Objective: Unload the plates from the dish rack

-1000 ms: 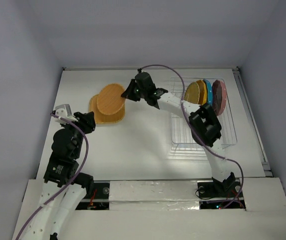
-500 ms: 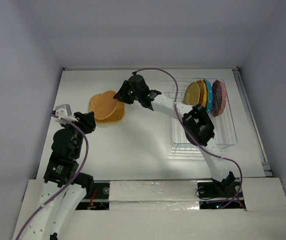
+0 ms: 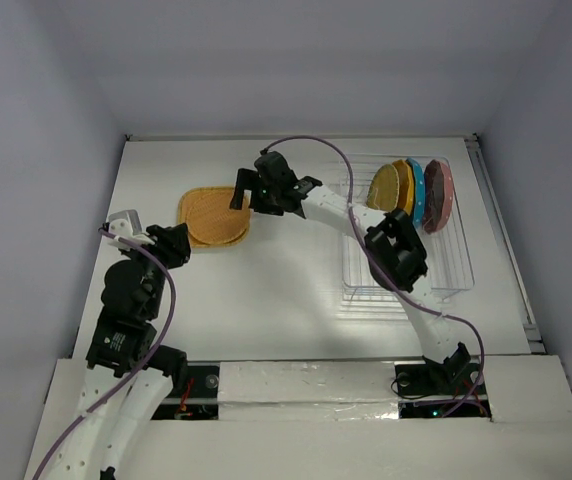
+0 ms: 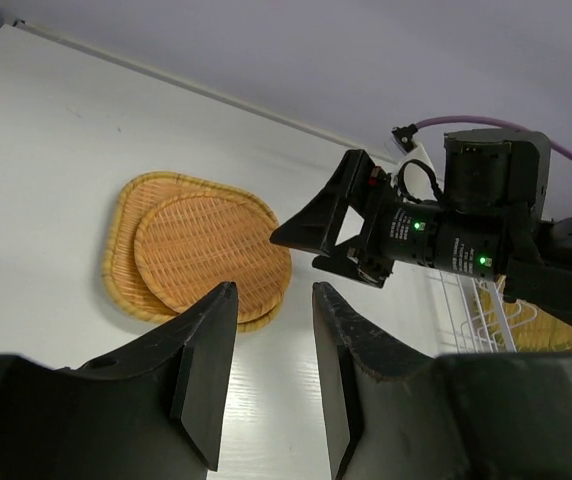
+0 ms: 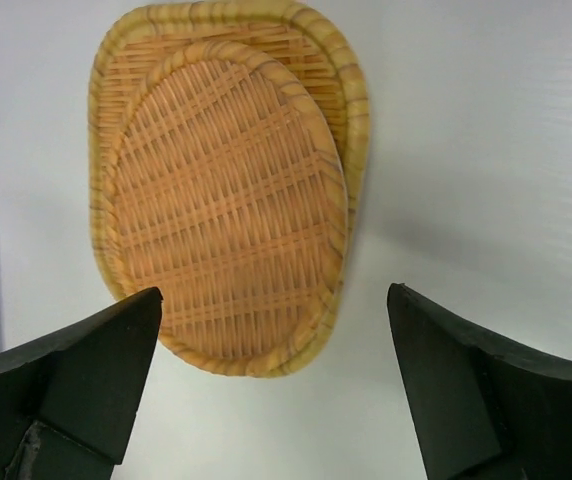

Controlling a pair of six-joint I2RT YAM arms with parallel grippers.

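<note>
Since a second ago the upper tan plate has settled flat on the lower tan plate, on the tabletop left of the dish rack. The right hand hovers beside them, wide open and empty. The remaining plates stand on edge at the rack's far end, to its right; the left hand, open and empty, is farther.
</note>
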